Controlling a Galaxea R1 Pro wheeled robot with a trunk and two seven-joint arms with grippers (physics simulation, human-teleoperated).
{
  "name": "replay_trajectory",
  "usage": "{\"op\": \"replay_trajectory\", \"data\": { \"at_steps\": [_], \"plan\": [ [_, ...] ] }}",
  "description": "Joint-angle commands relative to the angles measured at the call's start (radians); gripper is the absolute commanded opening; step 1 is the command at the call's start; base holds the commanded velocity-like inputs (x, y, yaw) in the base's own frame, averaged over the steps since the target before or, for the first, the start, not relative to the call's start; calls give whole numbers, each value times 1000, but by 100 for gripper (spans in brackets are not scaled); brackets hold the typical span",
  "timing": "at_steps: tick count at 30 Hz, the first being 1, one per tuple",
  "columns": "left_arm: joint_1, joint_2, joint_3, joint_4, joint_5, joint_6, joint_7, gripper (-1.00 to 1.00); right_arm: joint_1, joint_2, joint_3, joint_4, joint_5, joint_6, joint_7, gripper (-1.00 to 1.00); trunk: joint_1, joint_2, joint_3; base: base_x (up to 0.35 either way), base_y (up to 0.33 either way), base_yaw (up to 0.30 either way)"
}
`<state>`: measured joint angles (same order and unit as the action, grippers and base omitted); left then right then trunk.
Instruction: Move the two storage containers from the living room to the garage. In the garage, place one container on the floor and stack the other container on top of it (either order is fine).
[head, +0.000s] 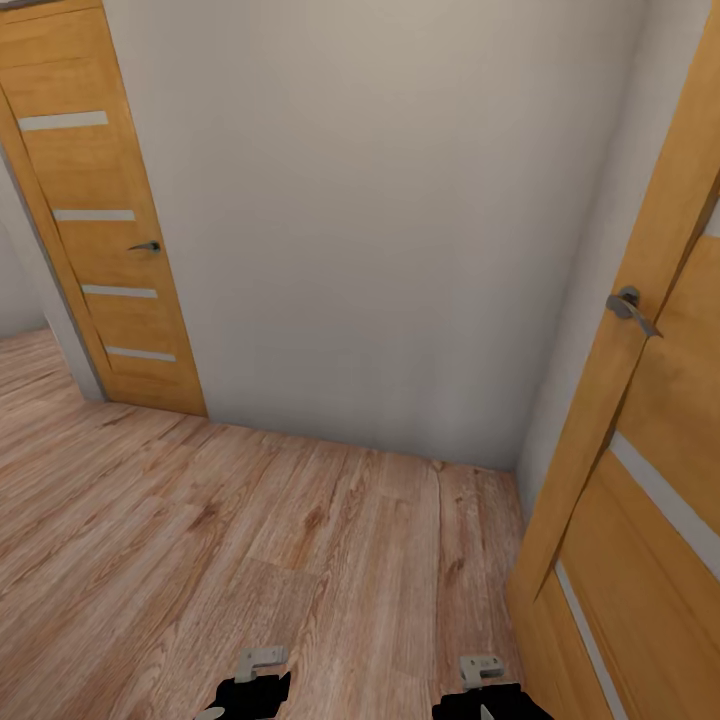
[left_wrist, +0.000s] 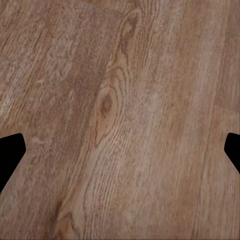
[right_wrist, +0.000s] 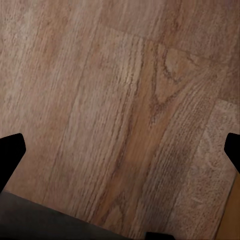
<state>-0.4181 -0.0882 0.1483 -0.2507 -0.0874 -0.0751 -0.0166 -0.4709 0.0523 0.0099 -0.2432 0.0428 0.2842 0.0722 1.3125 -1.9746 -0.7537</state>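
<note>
The two storage containers are out of view, and so is the garage. I face a pale wall in a passage with a light wood plank floor (head: 300, 540). My left gripper (left_wrist: 120, 150) hangs open over bare planks, its black fingertips (left_wrist: 10, 155) far apart with nothing between them. My right gripper (right_wrist: 120, 150) is open in the same way above the planks, also holding nothing. The ends of both arms show at the lower edge of the head view, the left arm (head: 252, 685) and the right arm (head: 486, 690).
A wooden door (head: 100, 220) with a lever handle stands at the left, beside an opening onto more plank floor. Another wooden door (head: 640, 500), swung open, stands close on my right, its handle (head: 630, 305) jutting out. The pale wall (head: 380, 220) closes the way ahead.
</note>
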Motion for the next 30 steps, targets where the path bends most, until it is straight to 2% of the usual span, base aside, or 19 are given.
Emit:
{"op": "replay_trajectory", "data": {
  "at_steps": [1,25,30],
  "plan": [
    [-1,-1,8,1,-9,-3,-2,100,0,0,1,-2,5,7,3,100,0,0,-1,71,2,0],
    [-1,-1,8,1,-11,-3,-2,100,0,0,1,-2,5,6,3,100,0,0,-1,214,-10,0],
    [-1,-1,8,1,-10,-3,-2,100,0,0,1,-2,5,7,3,100,0,0,-1,113,-47,0]
  ]
}}
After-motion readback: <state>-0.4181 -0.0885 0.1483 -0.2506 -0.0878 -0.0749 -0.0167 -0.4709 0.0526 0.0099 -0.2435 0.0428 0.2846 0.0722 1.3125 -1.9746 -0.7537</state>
